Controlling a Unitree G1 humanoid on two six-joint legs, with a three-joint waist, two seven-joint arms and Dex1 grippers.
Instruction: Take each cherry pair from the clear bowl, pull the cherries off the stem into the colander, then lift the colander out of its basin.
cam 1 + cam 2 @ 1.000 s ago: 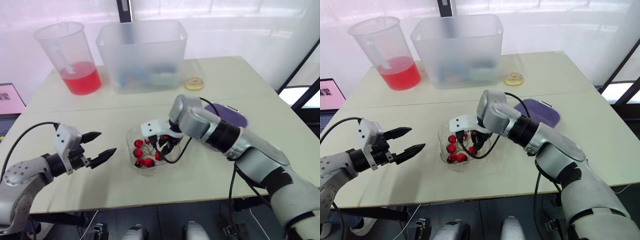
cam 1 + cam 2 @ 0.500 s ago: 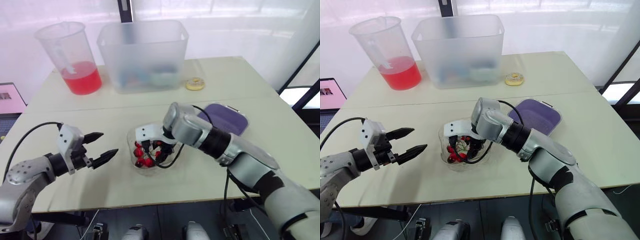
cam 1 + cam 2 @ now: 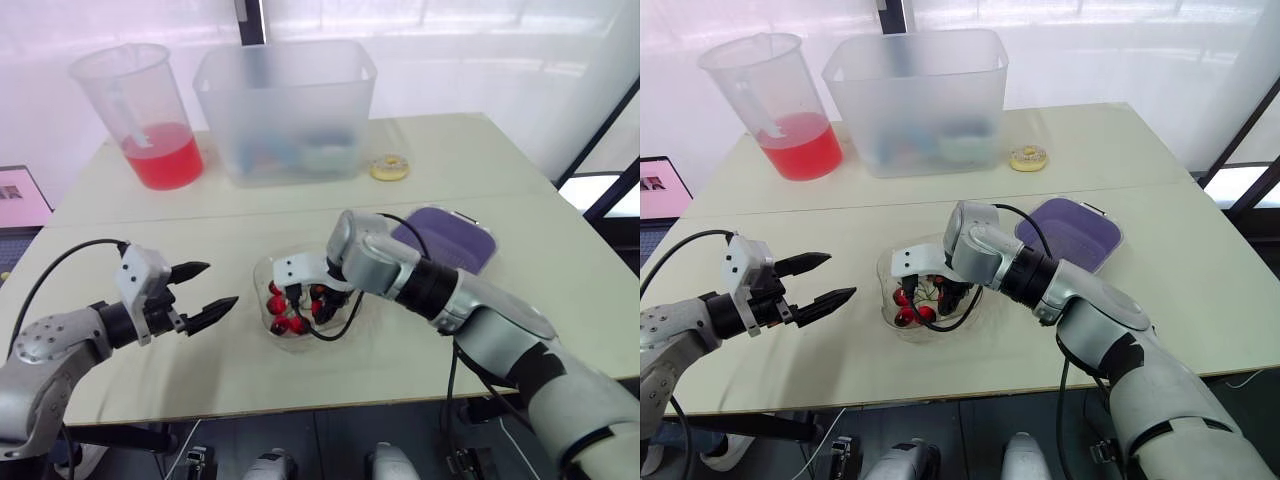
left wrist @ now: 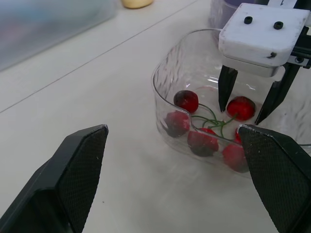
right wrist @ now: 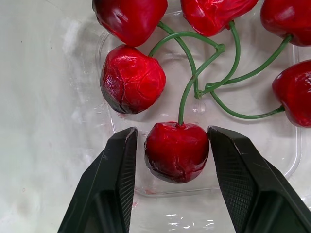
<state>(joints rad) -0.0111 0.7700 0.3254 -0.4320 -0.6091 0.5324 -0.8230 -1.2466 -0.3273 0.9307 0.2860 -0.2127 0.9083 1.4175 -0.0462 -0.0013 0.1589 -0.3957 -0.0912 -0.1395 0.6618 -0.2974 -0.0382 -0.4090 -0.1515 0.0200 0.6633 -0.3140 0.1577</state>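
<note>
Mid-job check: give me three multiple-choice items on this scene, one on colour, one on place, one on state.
1. What colour is the liquid in the pitcher? A) blue B) red C) green
2. Where is the right gripper? A) over the pitcher B) raised high C) in the clear bowl
3. How is the left gripper? A) open, empty B) shut on a stem C) shut, empty
Key: 1 B, red shows through; 2 C, its fingers straddle a cherry there; 3 A, fingers apart, nothing between.

Jug [image 3: 135, 115] of red liquid, yellow doughnut [image 3: 388, 168]
</note>
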